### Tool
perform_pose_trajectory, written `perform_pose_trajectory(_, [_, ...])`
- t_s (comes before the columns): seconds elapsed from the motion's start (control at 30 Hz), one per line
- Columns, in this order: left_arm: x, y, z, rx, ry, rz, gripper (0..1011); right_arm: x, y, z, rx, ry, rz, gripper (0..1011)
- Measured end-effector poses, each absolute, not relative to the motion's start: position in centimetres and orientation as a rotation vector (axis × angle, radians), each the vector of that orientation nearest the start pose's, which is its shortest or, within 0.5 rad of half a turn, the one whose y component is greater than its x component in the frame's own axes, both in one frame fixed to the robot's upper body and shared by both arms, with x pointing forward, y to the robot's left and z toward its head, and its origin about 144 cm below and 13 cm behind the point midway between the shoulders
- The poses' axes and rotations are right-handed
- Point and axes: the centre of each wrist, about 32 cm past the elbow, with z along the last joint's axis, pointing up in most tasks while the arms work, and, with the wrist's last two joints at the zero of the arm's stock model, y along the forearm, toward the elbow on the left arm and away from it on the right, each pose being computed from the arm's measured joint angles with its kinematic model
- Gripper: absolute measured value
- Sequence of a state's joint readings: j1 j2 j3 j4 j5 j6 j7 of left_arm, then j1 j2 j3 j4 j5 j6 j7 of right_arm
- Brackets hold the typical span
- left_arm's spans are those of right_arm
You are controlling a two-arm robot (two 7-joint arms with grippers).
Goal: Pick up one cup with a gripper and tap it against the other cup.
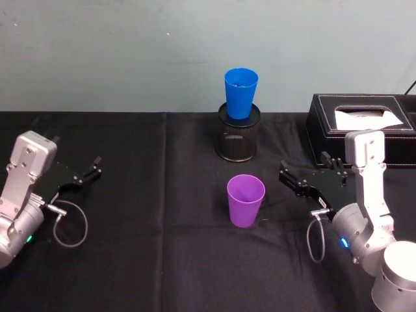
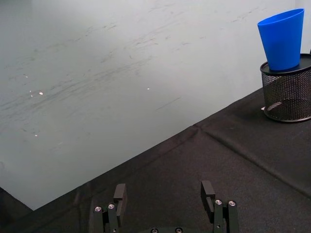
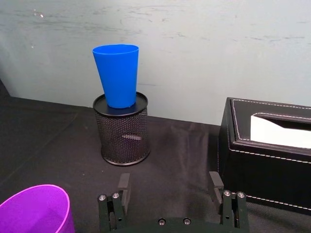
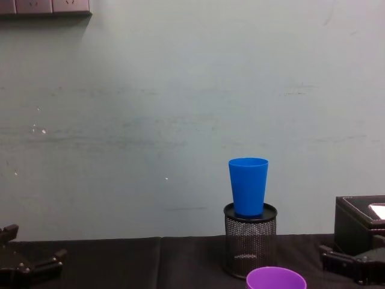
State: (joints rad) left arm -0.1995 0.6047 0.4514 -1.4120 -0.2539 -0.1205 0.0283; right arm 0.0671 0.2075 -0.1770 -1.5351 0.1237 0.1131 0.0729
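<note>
- Head view: right gripper (image 1: 290, 177), flat black fingers spread, empty, just right of the smooth tapered purple cup (image 1: 246, 200).
- Beyond it, blue cup (image 1: 240, 93) sits on an upturned wire-mesh holder (image 1: 238, 141).
- Left gripper (image 1: 89, 171) open, well apart.

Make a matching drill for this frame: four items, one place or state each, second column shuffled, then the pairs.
Items:
1. blue cup
2. purple cup
3. tissue box
4. right gripper

Places or states:
A. upright on the black cloth, in front of the holder
B. open, empty, just right of the purple cup
C. standing on the mesh pen holder
D. back right, against the wall

Pairs: 1-C, 2-A, 3-D, 4-B
</note>
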Motion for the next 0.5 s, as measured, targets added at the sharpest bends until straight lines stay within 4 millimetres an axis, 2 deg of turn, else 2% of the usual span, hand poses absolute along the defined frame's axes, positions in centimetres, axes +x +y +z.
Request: perform_pose_trajectory(0.5, [48.86, 30.97, 113.98, 0.304, -0.285, 1.248, 1000, 47.39, -23.49, 114.71, -0.16, 0.012, -1.334, 1004])
